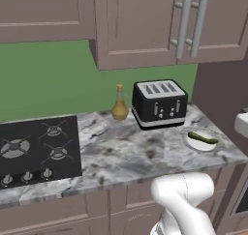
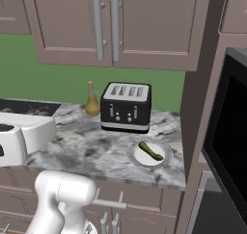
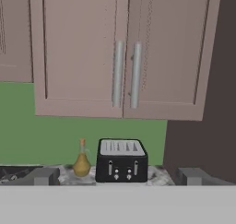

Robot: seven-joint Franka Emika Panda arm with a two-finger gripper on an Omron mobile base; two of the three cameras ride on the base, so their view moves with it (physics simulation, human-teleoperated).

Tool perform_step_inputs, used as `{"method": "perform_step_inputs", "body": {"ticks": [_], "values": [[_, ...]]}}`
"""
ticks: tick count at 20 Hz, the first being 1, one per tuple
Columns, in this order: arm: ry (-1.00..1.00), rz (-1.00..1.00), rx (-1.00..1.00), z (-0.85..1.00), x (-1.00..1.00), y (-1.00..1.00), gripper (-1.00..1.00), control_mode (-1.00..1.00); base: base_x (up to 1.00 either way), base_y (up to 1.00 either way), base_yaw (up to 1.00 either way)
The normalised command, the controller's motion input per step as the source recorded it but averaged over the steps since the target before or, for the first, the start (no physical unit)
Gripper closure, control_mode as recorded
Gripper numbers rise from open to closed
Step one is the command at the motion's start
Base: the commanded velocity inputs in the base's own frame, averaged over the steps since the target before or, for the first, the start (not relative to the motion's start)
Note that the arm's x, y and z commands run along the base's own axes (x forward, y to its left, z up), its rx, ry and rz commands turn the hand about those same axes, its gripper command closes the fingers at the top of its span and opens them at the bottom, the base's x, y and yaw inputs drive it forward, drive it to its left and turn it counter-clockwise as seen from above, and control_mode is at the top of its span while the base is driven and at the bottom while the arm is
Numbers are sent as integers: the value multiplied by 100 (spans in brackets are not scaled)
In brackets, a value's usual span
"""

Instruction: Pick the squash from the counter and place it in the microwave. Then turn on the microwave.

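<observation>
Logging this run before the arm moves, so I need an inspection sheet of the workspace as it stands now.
Surface: marbled counter, stovetop set in at its left.
Job's things: squash lies on a small white plate, right of the toaster; microwave in the tall unit at right, door open.
Clutter: black toaster, amber bottle beside it.
Pincer: open, holding nothing, facing the toaster.
Cables: nothing seen.
Surroundings: green wall, upper cabinets.
</observation>
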Motion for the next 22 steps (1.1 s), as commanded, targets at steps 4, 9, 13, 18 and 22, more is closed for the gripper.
{"method": "perform_step_inputs", "body": {"ticks": [4,9,13,18,22], "values": [[0,0,0,0,0,0,-100,100,0,0,0],[0,0,0,0,0,0,-100,100,0,0,0],[6,-4,0,2,0,0,-100,-100,0,0,-1],[23,-15,0,14,0,0,-100,-100,0,0,0],[30,-15,2,23,0,0,-100,-100,0,0,0]]}}
